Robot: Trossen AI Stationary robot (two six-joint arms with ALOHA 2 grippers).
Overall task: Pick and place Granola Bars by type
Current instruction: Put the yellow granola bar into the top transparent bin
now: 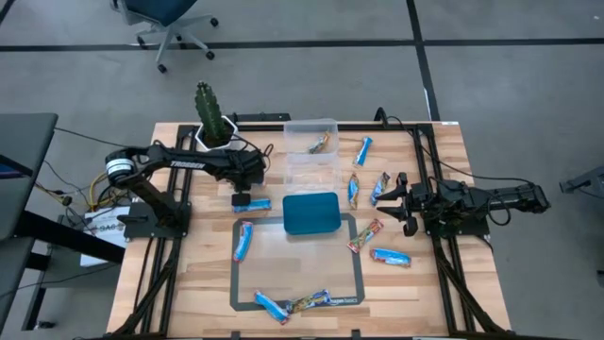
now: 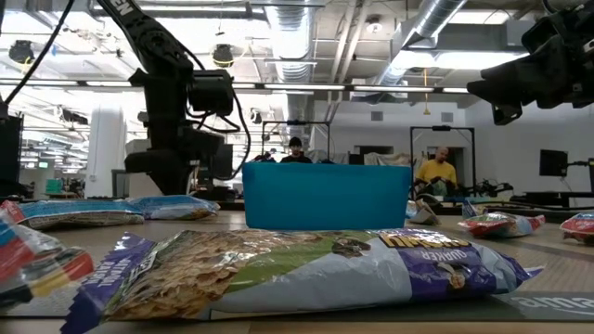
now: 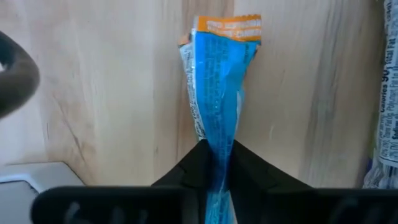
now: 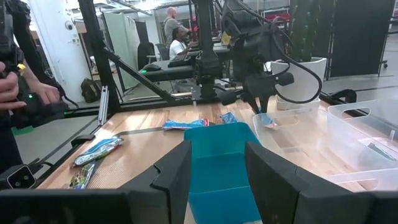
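Observation:
My left gripper (image 1: 242,200) stands left of the teal tray (image 1: 311,213), shut on a bright blue granola bar (image 3: 217,93), which also shows in the high view (image 1: 255,204). My right gripper (image 1: 404,201) hovers open and empty at the tray's right; the teal tray (image 4: 217,162) shows between its fingers. Other bars lie flat on the wood: blue ones (image 1: 363,149) (image 1: 353,189) (image 1: 390,256) (image 1: 243,241), a red/orange one (image 1: 365,234), and multicoloured ones (image 1: 321,300) near the front edge. One bar (image 1: 319,144) lies in a clear bin. My left gripper pinches one end of the blue bar (image 3: 217,163) between its two fingers, from above, pointing down. The wrapper is squeezed narrow there. The bar stretches away toward the tray, its orange-edged far end (image 3: 227,25) low over the wood. Whether that end rests on the table, I cannot tell.
Two clear plastic bins (image 1: 311,156) stand behind the teal tray. A potted cactus (image 1: 212,118) stands at the far left. A grey tape outline (image 1: 236,283) marks the table's front middle. People sit in the room beyond (image 2: 434,172).

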